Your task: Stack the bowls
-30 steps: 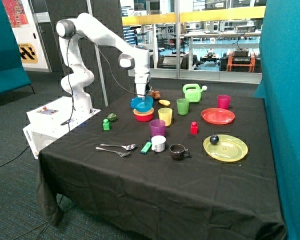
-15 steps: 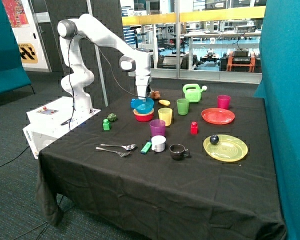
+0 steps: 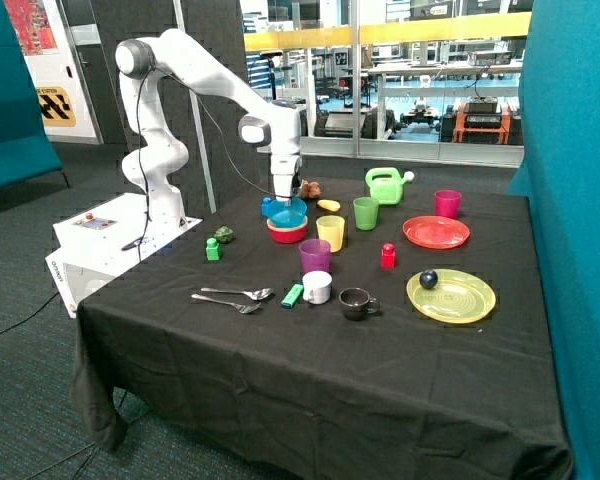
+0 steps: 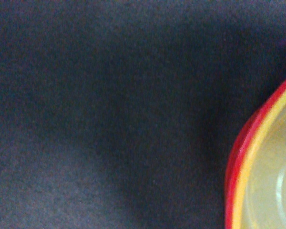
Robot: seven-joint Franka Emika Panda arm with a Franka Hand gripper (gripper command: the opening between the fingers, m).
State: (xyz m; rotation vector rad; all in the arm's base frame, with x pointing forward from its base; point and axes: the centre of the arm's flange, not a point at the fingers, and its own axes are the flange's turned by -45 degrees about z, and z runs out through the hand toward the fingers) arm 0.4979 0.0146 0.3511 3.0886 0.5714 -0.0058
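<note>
Lowered since before, blue bowl [image 3: 285, 211] now sits in the yellow bowl [image 4: 271, 176] and red bowl [image 3: 287, 232]; tool [image 3: 284, 196] at its rim, grip unclear. Yellow cup stands nearby.

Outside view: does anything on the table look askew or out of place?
Yes. The blue bowl sits tilted on the yellow bowl nested in the red bowl, not settled flat; the tool is at its rim. Nothing else stands out.
</note>
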